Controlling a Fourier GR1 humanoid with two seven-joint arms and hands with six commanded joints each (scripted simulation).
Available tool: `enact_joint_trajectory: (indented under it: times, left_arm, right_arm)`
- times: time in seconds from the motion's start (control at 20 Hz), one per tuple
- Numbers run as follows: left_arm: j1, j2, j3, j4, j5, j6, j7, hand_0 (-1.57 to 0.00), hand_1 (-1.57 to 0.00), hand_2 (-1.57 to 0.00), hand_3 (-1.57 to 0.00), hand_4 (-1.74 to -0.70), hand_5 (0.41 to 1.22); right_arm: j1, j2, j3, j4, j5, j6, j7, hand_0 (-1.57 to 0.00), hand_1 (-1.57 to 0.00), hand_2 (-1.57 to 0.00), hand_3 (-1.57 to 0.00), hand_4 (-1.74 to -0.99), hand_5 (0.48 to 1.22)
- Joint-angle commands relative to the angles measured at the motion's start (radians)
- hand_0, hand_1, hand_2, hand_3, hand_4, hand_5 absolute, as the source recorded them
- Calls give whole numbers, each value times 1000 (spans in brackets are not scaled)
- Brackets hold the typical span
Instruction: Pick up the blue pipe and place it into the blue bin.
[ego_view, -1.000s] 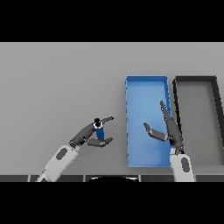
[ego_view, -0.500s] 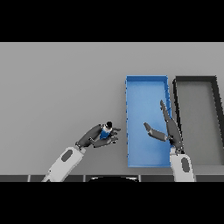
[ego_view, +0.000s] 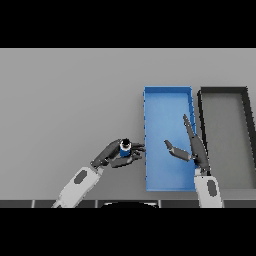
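The blue pipe (ego_view: 125, 148) is a short upright cylinder with a dark top end, held just left of the blue bin (ego_view: 167, 100). My left hand (ego_view: 112, 154) is shut on it, fingers behind and thumb curled under its right side. The bin is a long rectangular tray with nothing in it. My right hand (ego_view: 194, 148) hovers open over the bin's near right part, fingers straight and pointing away, thumb spread to the left.
A black bin (ego_view: 223, 92) of the same shape stands directly right of the blue one, their long walls nearly touching. Grey table stretches to the left and far side.
My left hand has carried the blue pipe to the right, close to the blue bin's left wall. The right hand has stayed where it was.
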Motion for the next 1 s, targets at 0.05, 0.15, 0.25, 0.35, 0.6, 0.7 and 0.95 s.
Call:
enact_joint_trajectory:
  times: [0.05, 0.15, 0.25, 0.35, 0.6, 0.7, 0.95]
  left_arm:
    - [-12, 2, 5, -31, 0, -2, 32, -1550, -1554, -1557, -1554, -1476, 1215]
    - [-34, -1, 8, -50, -15, -4, 62, -1558, -1560, -1562, -1560, -1474, 1217]
    - [-41, -3, 10, -75, -10, -18, 94, -1562, -1564, -1565, -1564, -1473, 1218]
    - [-51, -10, 10, -85, -9, -31, 129, -1566, -1567, -1567, -1566, -1473, 1219]
    - [-41, -12, 15, -98, -10, -61, 137, -1569, -1570, -1570, -1570, -1473, 1220]
    - [-49, -20, 26, -84, -15, -65, 139, -1570, -1570, -1570, -1570, -1474, 1220]
    - [-50, -36, 34, -82, -39, -72, 143, -1571, -1571, -1571, -1571, -1475, 1221]
  right_arm:
    - [10, -4, -6, -7, -11, 6, -8, 1, 1, 1, 1, -1138, 555]
    - [12, 2, 9, -12, 11, -2, -8, 1, 1, 1, 1, -1129, 561]
    - [20, -7, 4, -23, 11, -1, -9, 1, 1, 1, 1, -1126, 567]
    - [10, -5, 6, -22, 13, -3, 0, 1, 1, 1, 1, -1123, 571]
    - [141, 64, 25, -88, 48, -79, -26, 1, 1, 1, 1, -1121, 578]
    - [224, 112, 39, -123, 77, -133, -40, 1, 1, 1, 1, -1133, 578]
    - [271, 147, 35, -177, 45, -153, -79, 1, -19, -18, 1, -1178, 569]
